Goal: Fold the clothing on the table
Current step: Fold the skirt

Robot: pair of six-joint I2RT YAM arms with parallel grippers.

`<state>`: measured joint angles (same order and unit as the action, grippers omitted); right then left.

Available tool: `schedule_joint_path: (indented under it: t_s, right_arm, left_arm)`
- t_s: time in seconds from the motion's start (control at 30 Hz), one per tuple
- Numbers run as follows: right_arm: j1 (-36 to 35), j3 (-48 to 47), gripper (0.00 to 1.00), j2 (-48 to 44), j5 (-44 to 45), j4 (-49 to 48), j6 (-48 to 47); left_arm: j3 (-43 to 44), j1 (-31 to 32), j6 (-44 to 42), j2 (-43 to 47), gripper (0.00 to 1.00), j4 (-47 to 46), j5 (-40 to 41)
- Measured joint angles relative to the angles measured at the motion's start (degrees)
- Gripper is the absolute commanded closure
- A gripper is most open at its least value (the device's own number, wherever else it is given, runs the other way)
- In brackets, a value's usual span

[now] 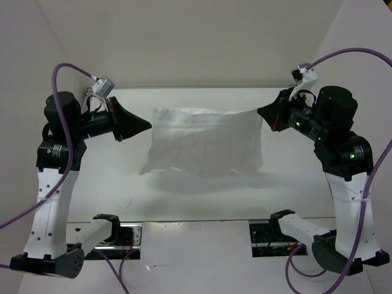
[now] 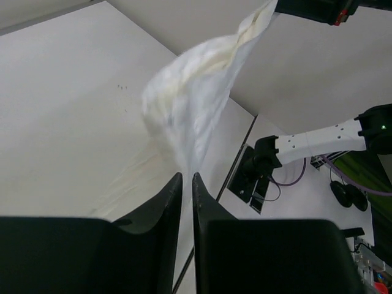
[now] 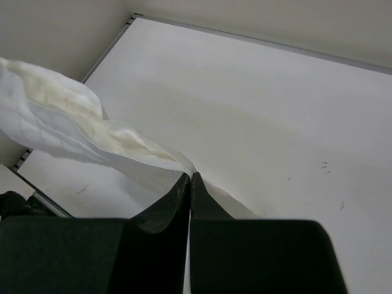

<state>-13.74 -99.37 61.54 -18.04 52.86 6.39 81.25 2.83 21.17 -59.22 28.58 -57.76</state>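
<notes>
Grip first: right gripper (image 3: 190, 177) clamped shut on the top right corner of the clothing (image 1: 205, 144), with the thin hem drawn straight into the closed fingertips in the right wrist view. Left gripper (image 2: 187, 177) level with the opposite top corner, jaws parted by a narrow slit, bare surface visible through the gap and no fabric plainly pinched. Cloth edge running down to just beside the fingertips; contact there not determinable. Clothing held up as a wrinkled white sheet over the middle of the table (image 1: 122, 196), long axis left to right between the two grippers, top edge pulled towards the right gripper, lower left corner flaring outward. Shadow cast on the table under the lower hem; hem touching or hanging just above, not discernible. Judged decisive for the next move: free top left corner immediately inboard of the left gripper's tip, so nearer to the left arm, reachable by a short advance along the sheet's long axis. Nothing between tip and corner. White walls (image 1: 184, 43) behind and at both sides, purple cable (image 1: 349, 55) arching over the right arm, well apart from the fabric.
</notes>
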Motion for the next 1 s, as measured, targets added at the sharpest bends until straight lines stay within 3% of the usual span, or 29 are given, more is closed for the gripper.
schedule_joint_path:
  t_s: [0.17, 0.33, 0.5, 0.6, 0.9, 0.97, 1.0]
  right_arm:
    - [0.0, 4.4, 1.0, -0.1, -0.4, 0.3, 1.3]
    - [0.0, 6.8, 1.0, 9.8, -0.1, -2.5, 2.8]
    - [0.0, 6.3, 1.0, 27.2, 1.2, -7.0, 3.4]
    - [0.0, 4.6, 1.0, 35.3, 2.1, -7.7, 3.4]
    - [0.3, -7.3, 1.0, 47.6, 7.0, -8.3, 3.4]
    - [0.5, -10.7, 0.88, 51.2, 8.6, -9.2, 3.8]
    - [0.7, -12.6, 0.71, 53.2, 9.1, -9.2, 4.3]
  left_arm:
    - [-4.0, 0.1, 0.2, -0.8, 0.82, -0.4, 2.5]
    - [-5.9, 0.6, 0.5, -11.6, 0.84, -4.5, 7.3]
    - [-4.6, 1.1, 1.4, -27.6, 0.61, -7.5, 10.9]
    - [-3.0, 2.1, 1.3, -35.2, 0.52, -8.9, 8.9]
    - [-0.2, 10.3, 2.4, -49.2, 0.49, -14.1, -0.3]
    - [2.3, 12.2, 2.9, -51.2, 0.49, -14.1, -1.1]
    - [3.4, 13.0, 3.0, -51.9, 0.48, -14.2, -1.3]
